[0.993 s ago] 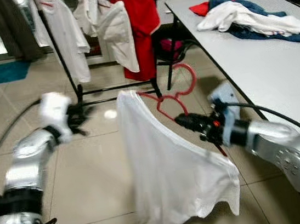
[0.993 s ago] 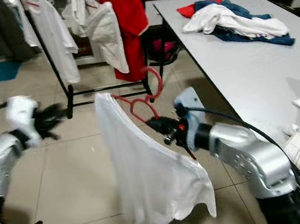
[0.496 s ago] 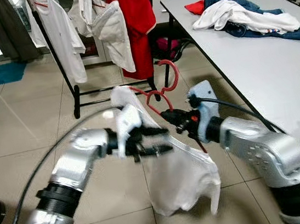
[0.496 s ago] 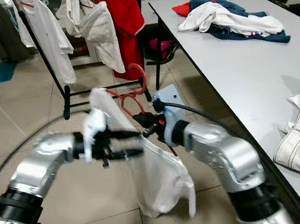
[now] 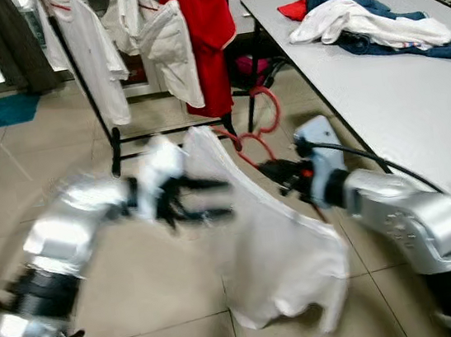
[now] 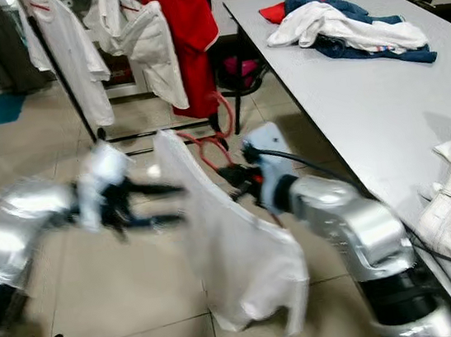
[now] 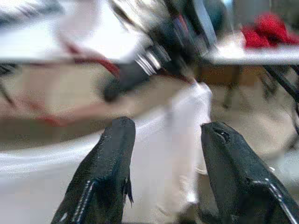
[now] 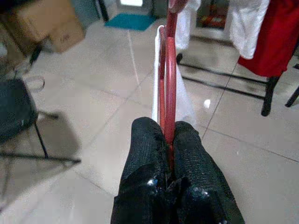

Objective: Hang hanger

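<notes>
One red hanger [image 8: 169, 79] (white shirt [image 5: 273, 245] draped) pinched in right hand [image 8: 169, 140]; left hand [image 7: 166, 154] spread.

Bare tiled floor [image 5: 12, 188] wide open on left, room to pass. Straight ahead: rack [image 5: 114, 141] crowded with hung shirts [image 5: 196, 39], little gap between them. Counter [image 5: 400, 104] walls off right side, clothes pile [image 5: 372, 20] at far end. White shirt [image 5: 277, 245] on red hanger [image 5: 257, 127] hangs mid-path, between left gripper [image 5: 205, 200] and right gripper [image 5: 280, 170].
</notes>
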Robot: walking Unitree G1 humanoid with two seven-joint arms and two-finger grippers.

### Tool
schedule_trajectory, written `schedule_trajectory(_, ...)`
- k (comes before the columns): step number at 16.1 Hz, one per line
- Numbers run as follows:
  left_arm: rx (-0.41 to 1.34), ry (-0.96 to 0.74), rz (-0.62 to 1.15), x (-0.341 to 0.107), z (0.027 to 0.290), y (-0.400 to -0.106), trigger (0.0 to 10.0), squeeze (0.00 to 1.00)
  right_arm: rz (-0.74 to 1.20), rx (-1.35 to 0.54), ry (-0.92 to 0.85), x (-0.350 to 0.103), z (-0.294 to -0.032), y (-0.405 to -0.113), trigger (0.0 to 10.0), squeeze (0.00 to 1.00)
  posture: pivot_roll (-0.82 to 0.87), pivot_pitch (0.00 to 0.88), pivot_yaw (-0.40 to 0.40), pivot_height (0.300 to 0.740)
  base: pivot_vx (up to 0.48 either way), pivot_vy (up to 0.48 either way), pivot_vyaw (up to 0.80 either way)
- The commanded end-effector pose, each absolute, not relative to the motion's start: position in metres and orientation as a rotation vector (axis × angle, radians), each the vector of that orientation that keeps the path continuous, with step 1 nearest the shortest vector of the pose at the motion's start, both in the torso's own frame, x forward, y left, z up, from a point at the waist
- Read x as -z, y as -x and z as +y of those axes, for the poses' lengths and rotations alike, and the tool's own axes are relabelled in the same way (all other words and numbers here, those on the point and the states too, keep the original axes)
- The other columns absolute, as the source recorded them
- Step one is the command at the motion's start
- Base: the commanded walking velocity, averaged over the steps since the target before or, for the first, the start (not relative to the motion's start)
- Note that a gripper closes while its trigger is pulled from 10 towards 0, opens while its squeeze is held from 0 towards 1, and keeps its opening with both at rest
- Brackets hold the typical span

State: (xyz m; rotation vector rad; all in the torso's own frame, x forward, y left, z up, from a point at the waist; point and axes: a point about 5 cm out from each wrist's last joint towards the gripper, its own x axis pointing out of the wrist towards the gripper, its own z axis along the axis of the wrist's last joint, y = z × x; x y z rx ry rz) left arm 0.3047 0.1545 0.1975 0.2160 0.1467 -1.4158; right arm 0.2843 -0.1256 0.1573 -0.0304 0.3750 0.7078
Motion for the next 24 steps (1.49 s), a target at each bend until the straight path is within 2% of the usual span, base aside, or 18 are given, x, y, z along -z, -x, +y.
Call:
schedule_trajectory(1,1.407,-0.211,0.091,-0.213,0.155,-0.309,10.0,1.00,0.335,-0.765,0.046,-0.165,-0.120,-0.281,10.0,0.00,-0.05,0.000,-0.013,0.740,0.000,0.000,0.00)
schedule_trajectory(3,1.377,-0.288,0.058,-0.232,0.167,-0.323,10.0,1.00,0.321,-0.879,0.092,-0.170,-0.113,-0.274,10.0,0.00,-0.03,0.000,-0.014,0.740,0.000,0.000,0.00)
schedule_trajectory(7,1.467,-0.415,0.140,-0.228,0.168,-0.326,10.0,0.98,0.286,-0.982,0.113,-0.175,-0.106,-0.268,10.0,0.00,-0.03,0.000,-0.004,0.740,0.000,0.000,0.00)
schedule_trajectory(8,1.513,-0.458,0.179,-0.225,0.169,-0.328,10.0,0.00,0.267,-1.034,0.123,-0.179,-0.102,-0.263,10.0,0.00,-0.03,0.000,0.009,0.740,0.000,0.000,0.00)
schedule_trajectory(13,1.565,-0.519,0.209,-0.216,0.162,-0.339,10.0,0.00,0.236,-1.144,0.136,-0.182,-0.095,-0.250,10.0,0.00,-0.04,0.000,0.024,0.740,0.000,0.000,0.00)
schedule_trajectory(14,1.606,-0.505,0.229,-0.212,0.157,-0.340,0.0,0.00,0.232,-1.163,0.136,-0.182,-0.094,-0.247,10.0,0.00,-0.04,0.000,0.030,0.740,0.000,0.000,0.00)
schedule_trajectory(24,1.667,-0.466,0.301,-0.202,0.152,-0.337,0.0,0.00,0.243,-1.161,0.135,-0.180,-0.099,-0.247,10.0,0.00,-0.04,0.000,0.014,0.740,0.000,0.000,0.00)
